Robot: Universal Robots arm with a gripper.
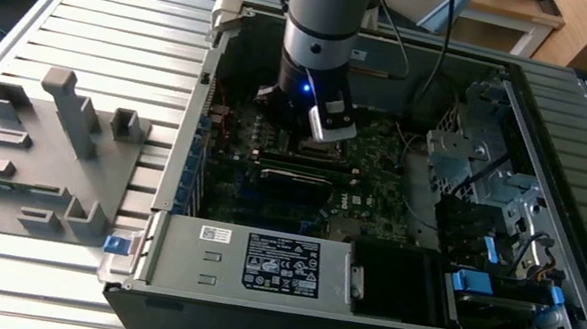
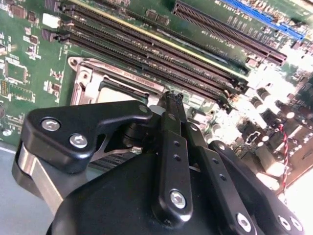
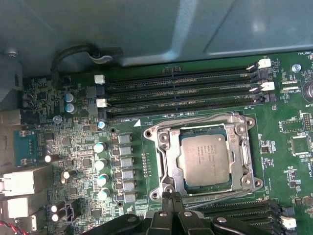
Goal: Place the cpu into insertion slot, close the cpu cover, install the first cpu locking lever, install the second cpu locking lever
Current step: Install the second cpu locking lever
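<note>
In the first wrist view the cpu point(image 3: 203, 156), a silver-grey square, lies flat inside the insertion slot point(image 3: 155, 133) on the green motherboard. The cpu cover point(image 3: 171, 161), a silvery frame, lies down around it. Thin wire levers run along the socket's edges; I cannot tell if they are latched. My gripper point(image 3: 172, 198) sits at the socket's edge, shut, with nothing visible between its black fingers. In the second wrist view the gripper point(image 2: 173, 98) has its tip just beside the socket's metal frame point(image 2: 93, 81). From the exterior view, the gripper point(image 1: 325, 125) is low inside the computer case, over the motherboard.
Long black memory slots point(image 3: 181, 90) run beside the socket, and a row of capacitors point(image 3: 100, 161) stands close by. The case holds a power supply point(image 1: 264, 263) at the front and a drive cage point(image 1: 475, 160) at the exterior view's right. A grey fixture point(image 1: 30, 154) lies outside.
</note>
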